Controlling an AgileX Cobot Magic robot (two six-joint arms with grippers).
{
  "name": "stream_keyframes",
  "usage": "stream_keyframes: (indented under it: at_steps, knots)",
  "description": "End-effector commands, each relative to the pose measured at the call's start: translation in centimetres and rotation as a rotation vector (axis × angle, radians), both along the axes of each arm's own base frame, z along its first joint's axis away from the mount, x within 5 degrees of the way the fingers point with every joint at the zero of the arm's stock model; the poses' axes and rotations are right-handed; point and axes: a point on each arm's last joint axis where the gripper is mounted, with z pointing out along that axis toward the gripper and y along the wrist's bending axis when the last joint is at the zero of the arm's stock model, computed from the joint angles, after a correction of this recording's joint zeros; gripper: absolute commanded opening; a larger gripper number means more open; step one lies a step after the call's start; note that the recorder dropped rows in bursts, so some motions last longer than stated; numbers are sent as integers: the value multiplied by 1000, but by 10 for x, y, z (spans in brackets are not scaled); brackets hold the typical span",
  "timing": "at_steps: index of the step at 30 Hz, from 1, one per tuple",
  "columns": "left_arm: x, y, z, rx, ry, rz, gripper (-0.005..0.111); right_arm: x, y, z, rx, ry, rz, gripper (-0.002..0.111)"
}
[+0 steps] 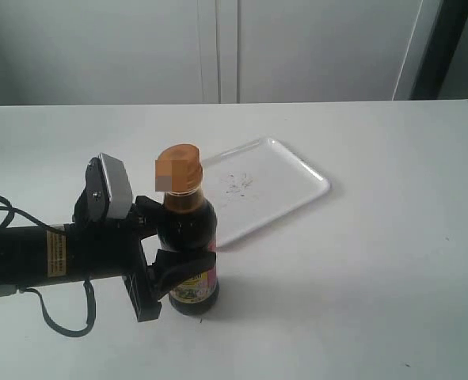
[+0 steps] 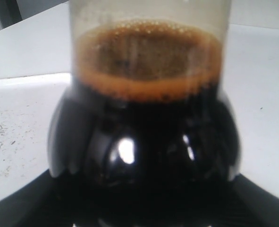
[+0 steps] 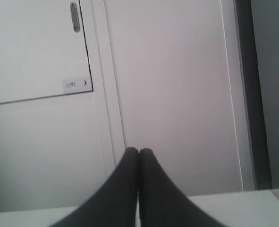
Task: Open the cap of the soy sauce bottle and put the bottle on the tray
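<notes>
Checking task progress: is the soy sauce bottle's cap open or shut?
Shut: the cap sits level atop the soy sauce bottle, its lid not flipped up.

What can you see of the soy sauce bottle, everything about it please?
The soy sauce bottle is small clear glass, nearly full of dark liquid, with a brown foam ring at the neck. A colourful label wraps its lower body, and the copper-orange cap looks shut. It stands upright on the table beside the tray, with the left gripper clamped around its middle.
</notes>
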Motion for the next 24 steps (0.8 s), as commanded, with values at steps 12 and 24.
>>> stream_keyframes:
  at_steps: [12, 24]
  knots:
    - [-3, 0, -2, 14, -10, -19, 0, 28, 3, 81, -6, -36, -4, 0]
    - [-3, 0, -2, 11, -9, -13, 0, 79, 22, 113, -73, -35, 103, 0]
